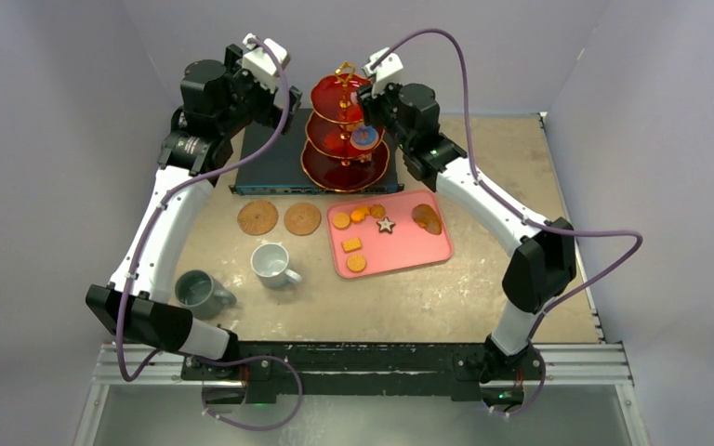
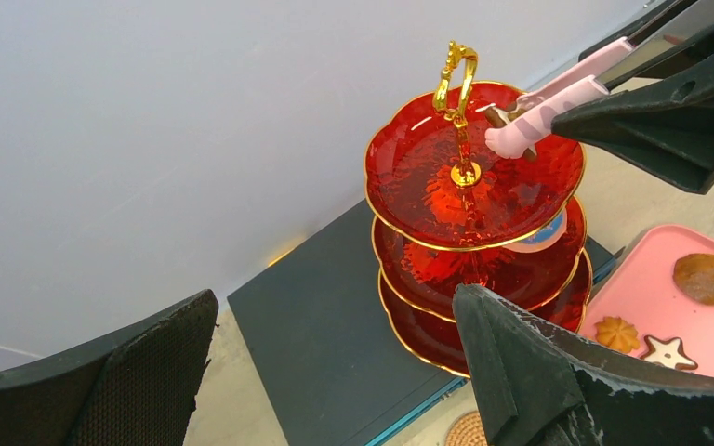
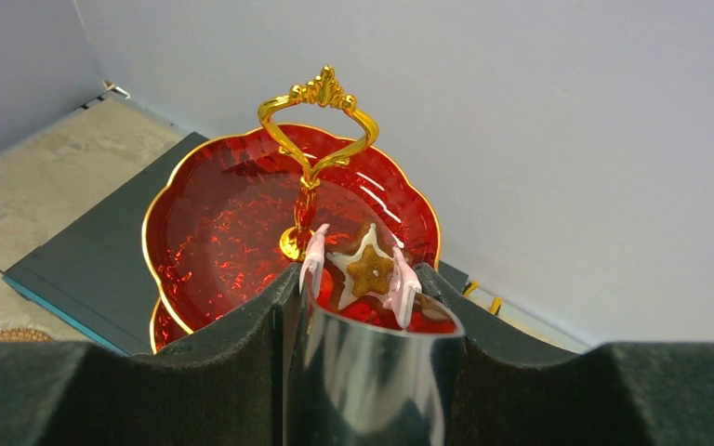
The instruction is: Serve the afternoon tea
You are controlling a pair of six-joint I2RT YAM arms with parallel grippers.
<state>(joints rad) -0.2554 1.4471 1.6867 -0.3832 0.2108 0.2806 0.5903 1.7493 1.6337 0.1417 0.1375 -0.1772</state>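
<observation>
we find the grey mug (image 1: 200,290) and the white mug (image 1: 271,263) standing on the bare table (image 1: 483,297) at the near left. both are off the two cork coasters (image 1: 257,217) lying just behind them, so we judge the mugs not yet served.

the left gripper (image 2: 335,307) hangs raised over the dark box (image 1: 274,158), jaws spread to their widest with nothing between them. we read this as a standby post, clear of the work.

the red three-tier stand (image 1: 344,139) rises at the box's right end. whether it rests on the box, we cannot tell. a blue-rimmed pastry (image 1: 364,137) lies on the middle tier.

the right gripper (image 3: 372,316) is partly closed, clamped on metal tongs (image 3: 363,381). their pink tips pinch a star pastry (image 3: 369,268) at the top tier, beside the gold handle (image 3: 321,102). the tongs stop short of that handle. contact with the plate cannot be confirmed.

several pastries (image 1: 353,244) await on the pink tray (image 1: 432,249).
</observation>
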